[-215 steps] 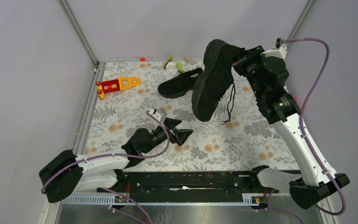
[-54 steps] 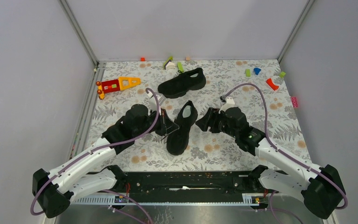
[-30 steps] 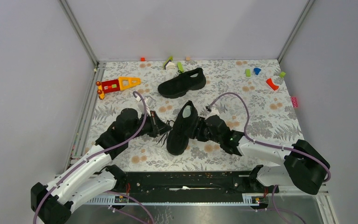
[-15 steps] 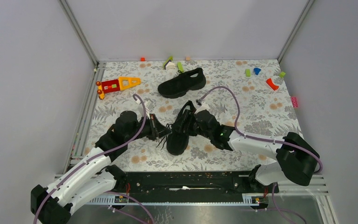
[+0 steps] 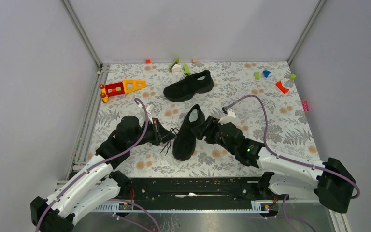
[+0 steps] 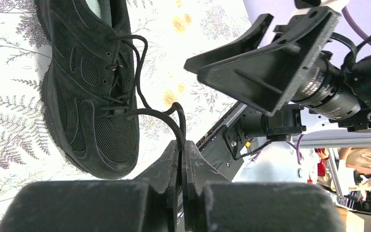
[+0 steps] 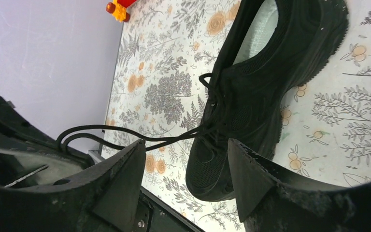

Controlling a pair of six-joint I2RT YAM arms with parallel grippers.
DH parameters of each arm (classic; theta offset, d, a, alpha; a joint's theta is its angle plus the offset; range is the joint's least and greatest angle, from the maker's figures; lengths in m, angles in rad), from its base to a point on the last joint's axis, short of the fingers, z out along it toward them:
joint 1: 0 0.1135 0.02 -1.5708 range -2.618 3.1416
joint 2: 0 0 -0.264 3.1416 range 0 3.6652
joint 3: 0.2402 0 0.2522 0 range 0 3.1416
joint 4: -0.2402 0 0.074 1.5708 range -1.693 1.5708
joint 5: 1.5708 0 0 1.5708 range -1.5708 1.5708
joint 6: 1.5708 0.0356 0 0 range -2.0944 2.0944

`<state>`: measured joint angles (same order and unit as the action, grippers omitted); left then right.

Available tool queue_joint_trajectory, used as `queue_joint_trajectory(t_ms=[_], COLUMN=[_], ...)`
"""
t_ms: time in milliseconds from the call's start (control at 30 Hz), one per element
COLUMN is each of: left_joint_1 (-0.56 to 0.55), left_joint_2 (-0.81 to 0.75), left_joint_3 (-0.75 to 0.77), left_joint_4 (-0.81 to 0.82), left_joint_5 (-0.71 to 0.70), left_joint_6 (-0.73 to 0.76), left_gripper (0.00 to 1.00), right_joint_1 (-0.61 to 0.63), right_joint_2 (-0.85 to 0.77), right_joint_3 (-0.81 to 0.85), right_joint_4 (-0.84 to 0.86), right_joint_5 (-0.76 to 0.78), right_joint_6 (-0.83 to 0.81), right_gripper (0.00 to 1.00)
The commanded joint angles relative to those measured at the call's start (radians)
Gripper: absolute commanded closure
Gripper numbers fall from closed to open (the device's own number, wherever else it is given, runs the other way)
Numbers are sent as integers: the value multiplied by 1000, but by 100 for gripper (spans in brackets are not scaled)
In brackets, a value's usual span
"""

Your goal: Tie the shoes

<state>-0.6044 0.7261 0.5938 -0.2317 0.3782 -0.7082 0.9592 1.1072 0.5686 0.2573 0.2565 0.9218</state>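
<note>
One black shoe (image 5: 185, 135) lies on the floral table (image 5: 270, 121), toe toward me, its pale insole showing. The matching shoe (image 5: 189, 85) lies on its side farther back. My left gripper (image 5: 167, 137) sits just left of the near shoe, shut on a loop of its black lace (image 6: 138, 72); the lace runs slack from the eyelets into the pinched fingertips (image 6: 174, 151). My right gripper (image 5: 203, 129) is at the shoe's right side, open, with nothing between its fingers (image 7: 125, 164). In the right wrist view the lace (image 7: 125, 131) passes over the tip of one finger.
A red and orange toy (image 5: 122, 88) lies at the back left. Small coloured blocks (image 5: 282, 87) are scattered at the back right and near the far shoe (image 5: 186, 69). Grey walls close the table on three sides. The black base rail (image 5: 193, 186) runs along the near edge.
My right gripper has drawn back to the right off the near shoe and opened wider. The left gripper stays shut on the lace, almost unmoved.
</note>
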Motion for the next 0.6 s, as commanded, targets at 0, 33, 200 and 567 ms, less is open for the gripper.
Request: queue_joint_trajectory(t_ms=[0,33,200,567], left_joint_1=[14,15,18,25], left_joint_2=[-13,-13,-16,-20], left_joint_3=[-5,-5,2,-3], left_joint_4=[34,39,37,40], left_joint_5=[20,25,25,19], left_joint_6=[-13,-20,-43,-91], left_gripper=[97,97,97,97], right_joint_1=[7,6,21,198], right_joint_2=[-83,-92,-61,181], right_joint_3=[-69,-93,-100,51], right_joint_4=[-23,1,10,134], right_joint_5=[95,89,40,104], right_joint_6=[2,25,40,117], right_gripper=[32,34,37,33])
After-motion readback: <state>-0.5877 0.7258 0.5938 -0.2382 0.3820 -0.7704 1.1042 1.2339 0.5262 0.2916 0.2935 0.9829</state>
